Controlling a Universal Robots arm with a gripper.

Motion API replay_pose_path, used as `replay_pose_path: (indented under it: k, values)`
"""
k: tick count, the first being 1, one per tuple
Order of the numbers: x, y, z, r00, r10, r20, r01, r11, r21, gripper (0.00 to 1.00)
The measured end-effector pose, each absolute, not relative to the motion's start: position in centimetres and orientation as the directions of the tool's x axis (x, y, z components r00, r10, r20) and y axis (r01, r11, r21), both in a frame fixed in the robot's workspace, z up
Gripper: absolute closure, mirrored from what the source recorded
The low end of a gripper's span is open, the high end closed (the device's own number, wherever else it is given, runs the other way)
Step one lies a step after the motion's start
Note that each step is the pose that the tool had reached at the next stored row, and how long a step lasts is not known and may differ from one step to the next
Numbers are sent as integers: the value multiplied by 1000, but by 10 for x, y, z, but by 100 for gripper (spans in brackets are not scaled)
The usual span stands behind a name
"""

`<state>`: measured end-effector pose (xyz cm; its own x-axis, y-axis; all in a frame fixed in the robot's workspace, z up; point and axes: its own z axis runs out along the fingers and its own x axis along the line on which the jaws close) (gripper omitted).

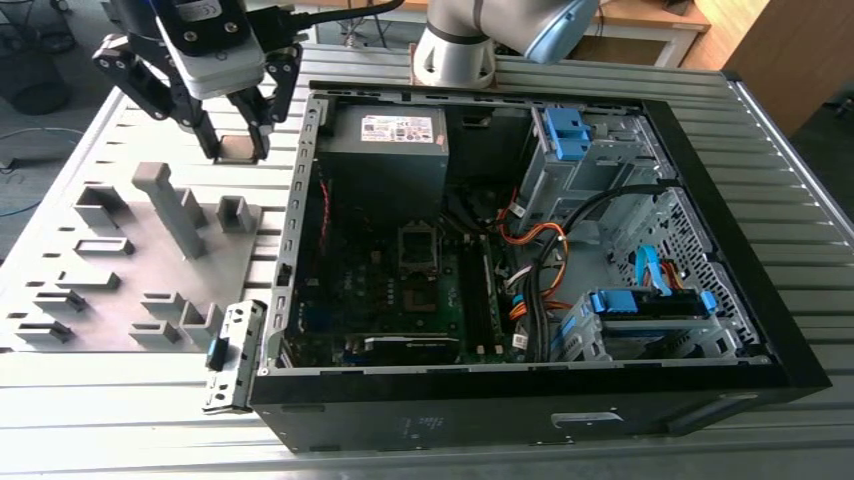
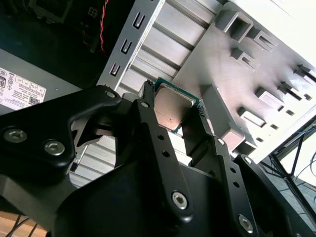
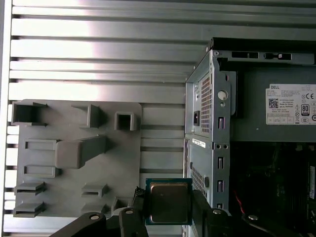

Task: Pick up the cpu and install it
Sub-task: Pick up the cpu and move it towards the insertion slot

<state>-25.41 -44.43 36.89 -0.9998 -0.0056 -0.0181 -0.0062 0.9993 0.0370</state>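
The cpu [image 3: 169,202] is a small square chip with a pale metal face and a green rim, held between my black fingers in both wrist views [image 2: 173,106]. My gripper [image 1: 239,150] is shut on the cpu [image 1: 239,148] and hangs above the far end of the grey fixture plate [image 1: 127,255], just outside the computer case's wall on the exterior view's left. The black socket frame [image 1: 416,246] lies on the motherboard inside the open case [image 1: 534,250].
Upright grey fixture blocks [image 1: 171,208] stand on the plate below the gripper. The case's side wall [image 3: 205,113] rises beside the chip. A power supply [image 1: 387,140], orange cables [image 1: 541,250] and blue drive brackets [image 1: 647,303] crowd the case. The arm's base [image 1: 454,50] stands behind.
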Motion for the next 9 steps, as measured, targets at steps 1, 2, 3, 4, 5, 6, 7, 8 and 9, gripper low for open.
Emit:
replay_pose_path:
  k: [1, 2, 3, 4, 5, 6, 7, 8, 9]
  values:
    - [-253, -444, 369, -1000, -6, -18, -6, 999, 37, 53]
    - [-252, -444, 369, -1000, -6, -18, -6, 999, 37, 53]
    - [-251, -444, 369, -1000, -6, -18, -6, 999, 37, 53]
    - [-250, -444, 369, -1000, -6, -18, -6, 999, 37, 53]
    - [-249, -444, 369, -1000, -6, -18, -6, 999, 37, 53]
    - [-249, -444, 369, -1000, -6, -18, -6, 999, 37, 53]
    - [-249, -444, 369, -1000, -5, -18, -6, 999, 37, 53]
    - [-249, -444, 369, -1000, -6, -18, -6, 999, 37, 53]
    - [-248, -444, 369, -1000, -6, -18, -6, 999, 37, 53]
